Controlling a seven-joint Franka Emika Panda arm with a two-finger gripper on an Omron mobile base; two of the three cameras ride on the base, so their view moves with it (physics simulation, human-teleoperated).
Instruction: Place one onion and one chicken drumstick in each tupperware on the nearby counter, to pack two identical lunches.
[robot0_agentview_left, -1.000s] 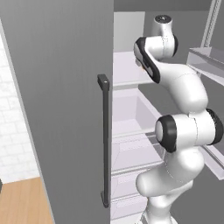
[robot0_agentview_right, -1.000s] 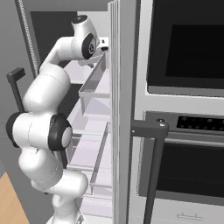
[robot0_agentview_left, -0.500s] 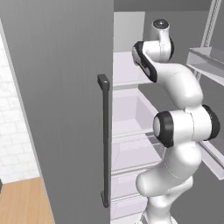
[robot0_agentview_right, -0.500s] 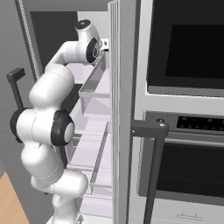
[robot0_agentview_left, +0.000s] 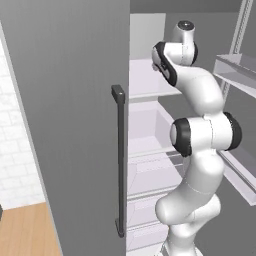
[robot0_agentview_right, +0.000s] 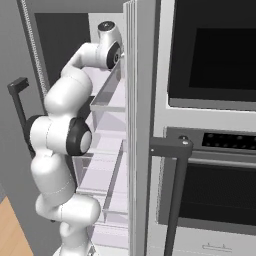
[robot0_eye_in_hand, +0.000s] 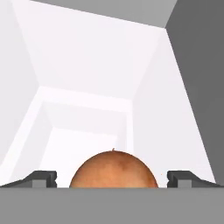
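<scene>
Our gripper (robot0_eye_in_hand: 112, 179) stands wide, its two dark fingertips (robot0_eye_in_hand: 41, 178) spread apart with an onion (robot0_eye_in_hand: 113, 169) sitting between them, gaps showing on both sides (we cannot tell whether either tip touches it). The onion rests on a white shelf (robot0_eye_in_hand: 78, 144) inside the open fridge (robot0_agentview_left: 150, 130), our arm reaching in past the grey door (robot0_agentview_left: 70, 125), with the wall oven (robot0_agentview_right: 210, 135) beside.

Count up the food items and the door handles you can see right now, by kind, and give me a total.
Onion: 1
Fridge door handles: 2
Oven door handle: 1
Total: 4
</scene>
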